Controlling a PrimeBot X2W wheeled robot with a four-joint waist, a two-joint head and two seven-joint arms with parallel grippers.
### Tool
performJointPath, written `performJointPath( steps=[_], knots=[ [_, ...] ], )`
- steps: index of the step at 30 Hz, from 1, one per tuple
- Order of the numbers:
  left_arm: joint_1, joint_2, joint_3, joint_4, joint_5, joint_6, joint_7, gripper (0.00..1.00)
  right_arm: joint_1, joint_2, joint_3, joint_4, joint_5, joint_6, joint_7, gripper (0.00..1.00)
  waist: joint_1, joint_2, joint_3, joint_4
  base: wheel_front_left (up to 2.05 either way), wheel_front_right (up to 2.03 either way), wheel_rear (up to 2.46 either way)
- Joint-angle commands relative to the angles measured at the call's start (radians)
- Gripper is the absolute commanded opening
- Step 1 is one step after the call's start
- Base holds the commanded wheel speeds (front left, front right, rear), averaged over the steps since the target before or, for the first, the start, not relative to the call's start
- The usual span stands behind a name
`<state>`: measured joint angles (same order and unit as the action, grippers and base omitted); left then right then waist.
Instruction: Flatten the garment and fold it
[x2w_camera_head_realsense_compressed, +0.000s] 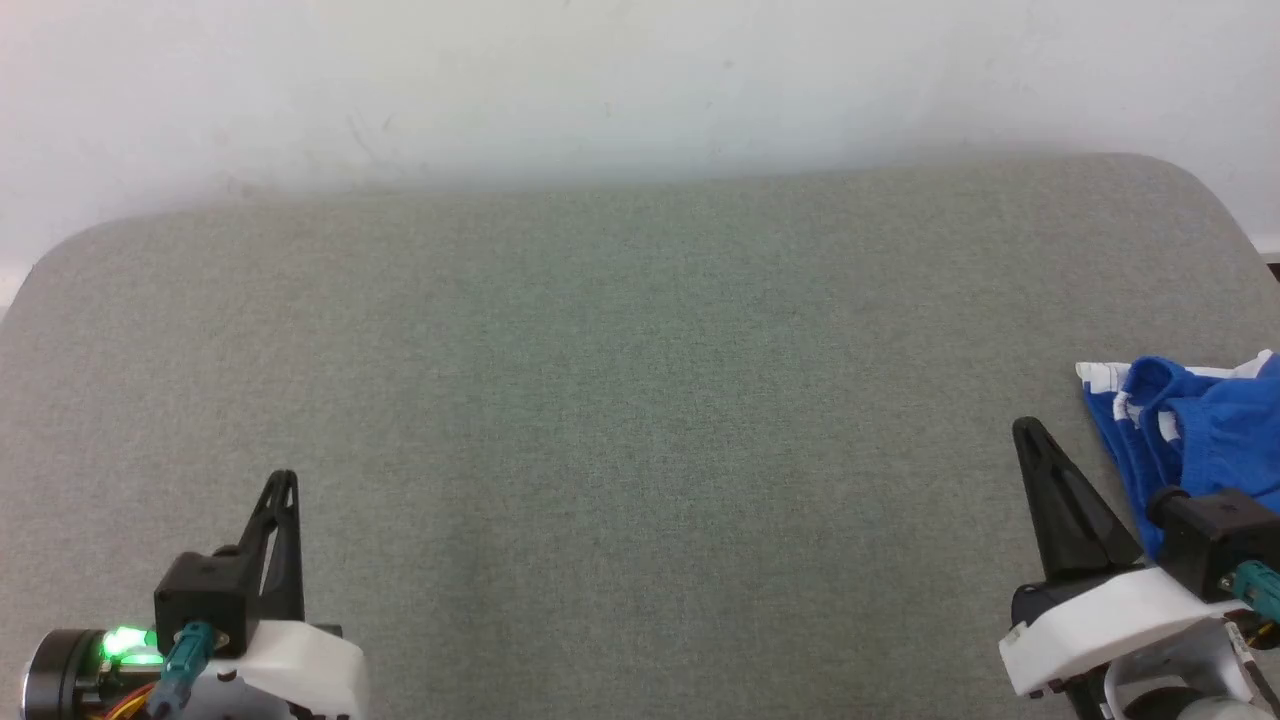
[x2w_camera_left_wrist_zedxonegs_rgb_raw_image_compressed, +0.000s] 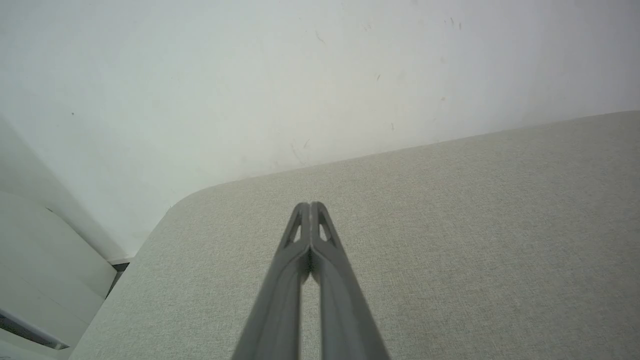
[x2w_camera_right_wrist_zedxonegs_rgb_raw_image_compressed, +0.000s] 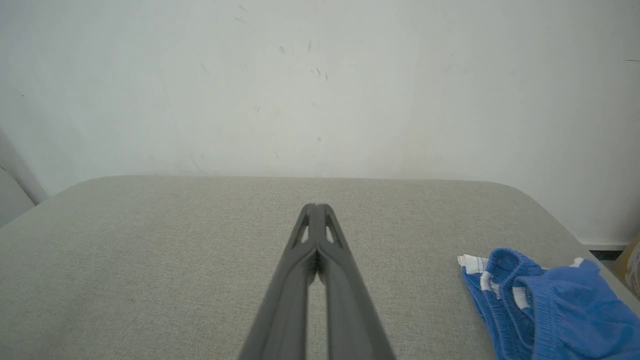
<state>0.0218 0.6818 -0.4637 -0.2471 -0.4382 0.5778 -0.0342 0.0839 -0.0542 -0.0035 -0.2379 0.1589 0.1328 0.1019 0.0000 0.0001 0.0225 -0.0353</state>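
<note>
Count: one garment (x2w_camera_head_realsense_compressed: 1200, 430), two grippers, one grey padded surface (x2w_camera_head_realsense_compressed: 640, 400).
Garment place: 3 o'clock on the surface, by its right edge.
Garment heading: bunched; white-striped corner toward 10 o'clock; long axis cannot tell.
Left gripper (x2w_camera_head_realsense_compressed: 283, 480): 7 o'clock, jaws closed, empty.
Right gripper (x2w_camera_head_realsense_compressed: 1023, 428): 4 o'clock, near the garment, jaws closed, empty.

Tabletop (x2w_camera_head_realsense_compressed: 620, 400): grey-green woven cloth is covering it, and its far corners are rounding off.
Wall (x2w_camera_head_realsense_compressed: 600, 80): white, rising right behind the far edge, showing faint scuffs.
</note>
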Motion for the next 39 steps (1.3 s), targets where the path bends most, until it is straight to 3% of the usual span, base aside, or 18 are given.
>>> performJointPath(
  steps=[1,39],
  knots=[
    [-0.001,-0.017,0.015,0.009,0.015,-0.014,0.002,0.0,-0.006,0.0,0.0,0.008,-0.008,0.0,-0.007,0.0,0.0,-0.0001,0.0,0.001,0.0,0.0,0.0],
    [-0.008,-0.213,0.158,0.085,0.15,-0.194,0.012,0.0,-0.031,0.002,0.001,0.081,-0.056,-0.001,-0.037,0.0,0.0,-0.0001,-0.007,0.012,0.0,0.0,0.0]
  ],
)
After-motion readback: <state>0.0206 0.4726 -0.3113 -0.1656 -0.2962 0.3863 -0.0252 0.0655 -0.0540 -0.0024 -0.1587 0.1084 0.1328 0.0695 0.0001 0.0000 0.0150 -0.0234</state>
